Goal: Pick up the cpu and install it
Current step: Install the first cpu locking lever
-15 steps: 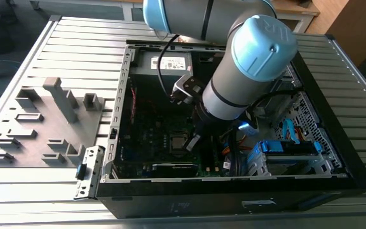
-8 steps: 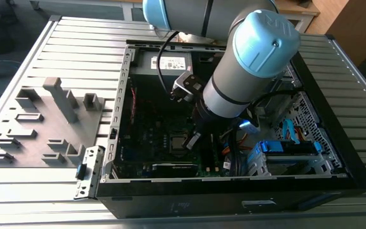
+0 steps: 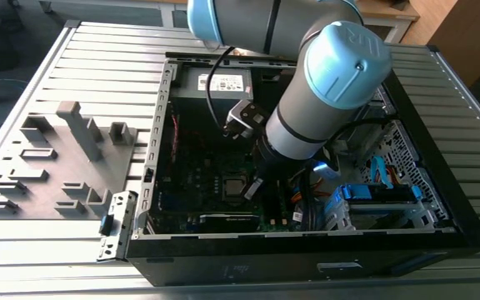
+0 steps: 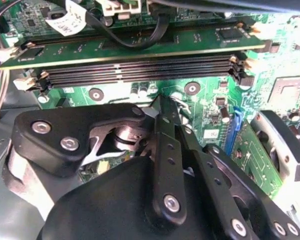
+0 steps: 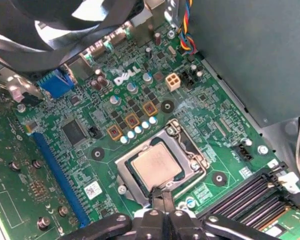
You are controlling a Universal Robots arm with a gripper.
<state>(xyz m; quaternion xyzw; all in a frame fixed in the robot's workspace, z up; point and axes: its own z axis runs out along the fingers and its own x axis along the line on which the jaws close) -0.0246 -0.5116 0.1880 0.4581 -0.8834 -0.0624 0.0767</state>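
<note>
My gripper (image 5: 162,196) has its fingertips pressed together with nothing between them, and their tip sits right at the near edge of the cpu (image 5: 156,163). I see the cpu lying flat in its socket frame (image 5: 124,167) on the green motherboard (image 5: 55,200). Just beside the socket run the black memory slots (image 4: 140,70). In the exterior view, the arm (image 3: 307,119) reaches down into the open computer case (image 3: 440,187), which rests on a slatted table (image 3: 82,56).

Exterior view looks down from high; both wrist views hug the motherboard (image 5: 90,165).
</note>
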